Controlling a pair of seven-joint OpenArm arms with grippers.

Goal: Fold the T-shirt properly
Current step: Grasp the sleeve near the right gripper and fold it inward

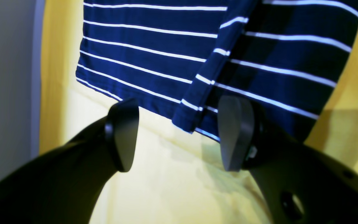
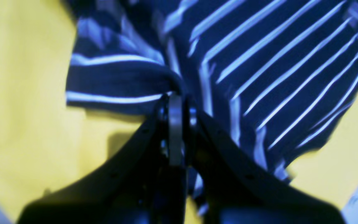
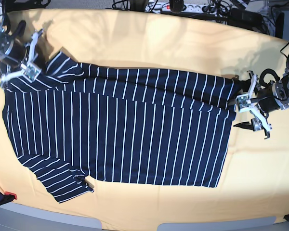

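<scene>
T-shirt [image 3: 120, 130]: lies spread on the yellow table [image 3: 159, 43], far long edge already folded over.
Handling: light, limp cloth; likely to sag and slide, so best pinched at hems.
Right gripper [image 2: 176, 105]: clamped on bunched fabric, seemingly at the sleeve.
Left gripper [image 1: 179, 133]: fingers apart, straddling the hem corner.

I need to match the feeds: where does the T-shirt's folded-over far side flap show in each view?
Left wrist: the flap's hem end hangs centre frame, between the open jaws of the left gripper.
Right wrist: bunched flap cloth at centre left, pinched by the shut right gripper.
Base: a long band along the T-shirt's far edge.
Shared landmark: the yellow table cover.
</scene>
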